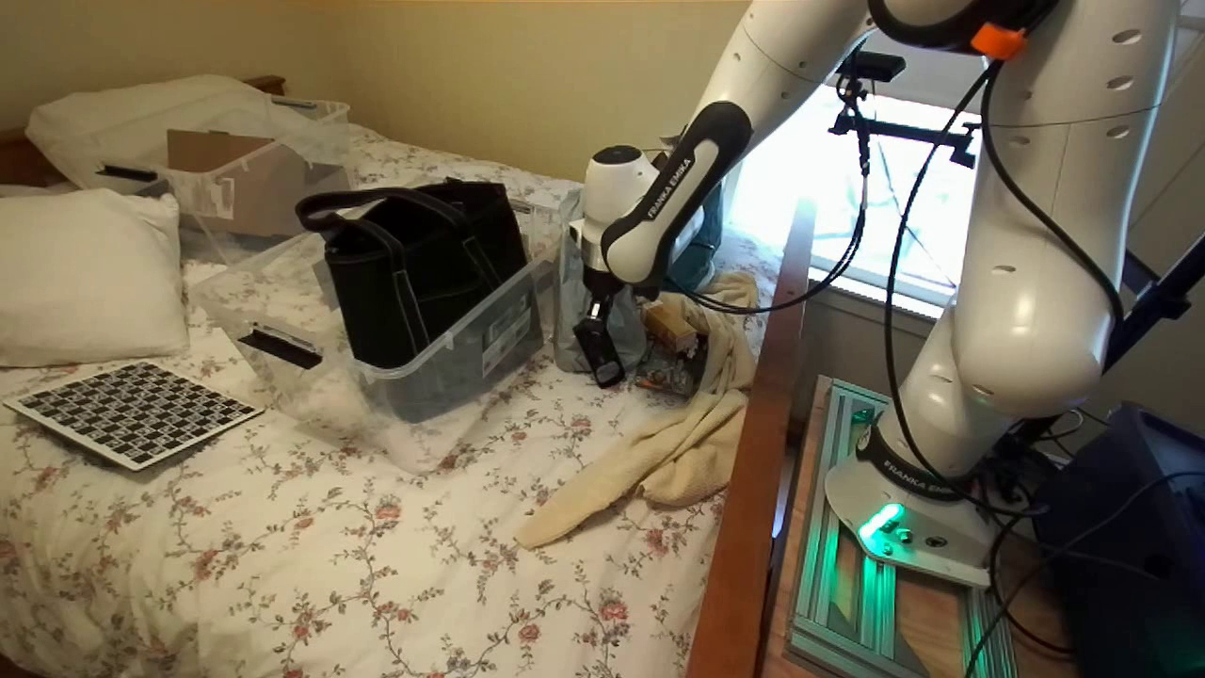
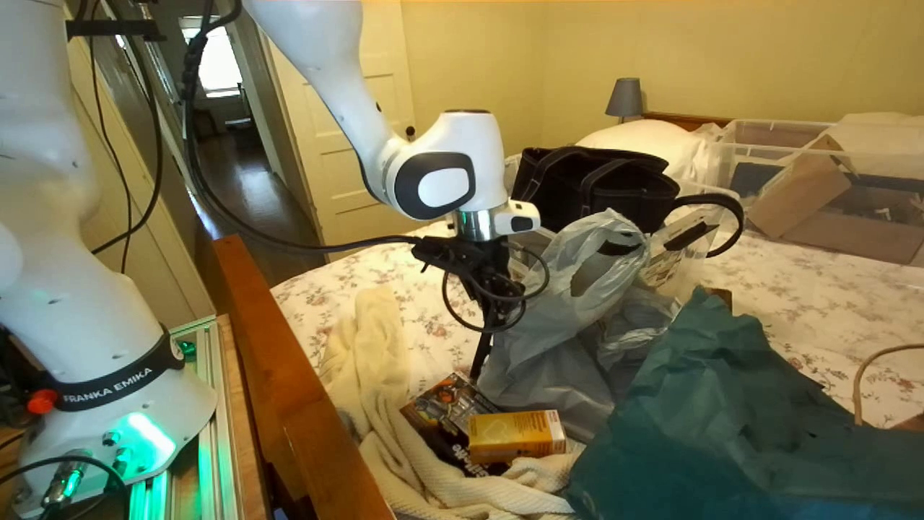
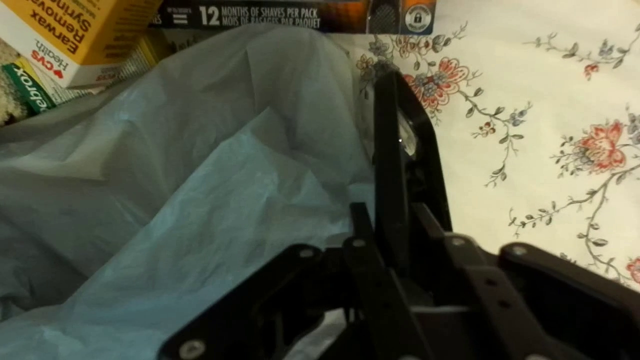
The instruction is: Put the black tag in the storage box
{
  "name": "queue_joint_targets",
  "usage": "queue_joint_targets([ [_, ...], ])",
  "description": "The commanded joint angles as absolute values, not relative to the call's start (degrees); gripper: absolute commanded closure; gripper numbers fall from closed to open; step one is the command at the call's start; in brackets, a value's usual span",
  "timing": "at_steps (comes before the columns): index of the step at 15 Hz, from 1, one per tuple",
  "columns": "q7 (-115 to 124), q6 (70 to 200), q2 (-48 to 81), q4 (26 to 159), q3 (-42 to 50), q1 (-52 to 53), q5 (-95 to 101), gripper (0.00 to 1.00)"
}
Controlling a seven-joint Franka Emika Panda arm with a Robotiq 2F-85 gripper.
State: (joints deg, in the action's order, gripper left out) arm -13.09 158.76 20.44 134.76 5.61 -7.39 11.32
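Note:
The black tag is a small flat black piece with a window-like opening, seen in the wrist view (image 3: pixel 387 145) and in both exterior views (image 1: pixel 595 350) (image 2: pixel 481 355). My gripper (image 3: pixel 392 207) is shut on it, and it sticks out downward past the fingertips. The gripper also shows in both exterior views (image 1: pixel 600 306) (image 2: pixel 496 321). The tag's lower end is close to the bed beside a grey plastic bag; I cannot tell if it touches. The storage box (image 1: pixel 452 377) is a see-through bin in front of the wall, holding a big black fabric bag (image 1: pixel 424 273).
The grey plastic bag (image 2: pixel 548 375) stands between gripper and box. A yellow carton (image 2: pixel 516 435), a razor pack (image 2: pixel 440 415), a cream blanket (image 1: pixel 659 452) and a teal bag (image 2: pixel 722 404) lie around. Another see-through bin (image 1: pixel 325 118) holds cardboard. A wooden bed rail (image 1: pixel 753 537) borders the bed.

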Motion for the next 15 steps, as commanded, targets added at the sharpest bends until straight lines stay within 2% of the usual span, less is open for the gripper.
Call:
queue_joint_targets([
  [1, -13.6, 159.3, 20.9, 134.6, 5.2, -8.0, 10.2, 0.99],
  [3, -14.3, 159.2, 20.6, 134.8, 4.4, -8.8, 8.9, 0.96],
  [8, -15.6, 158.4, 17.9, 136.3, 2.2, -11.0, 3.8, 0.96],
  [15, -3.6, 158.3, 7.5, 141.5, 8.4, -6.0, 9.9, 0.96],
])
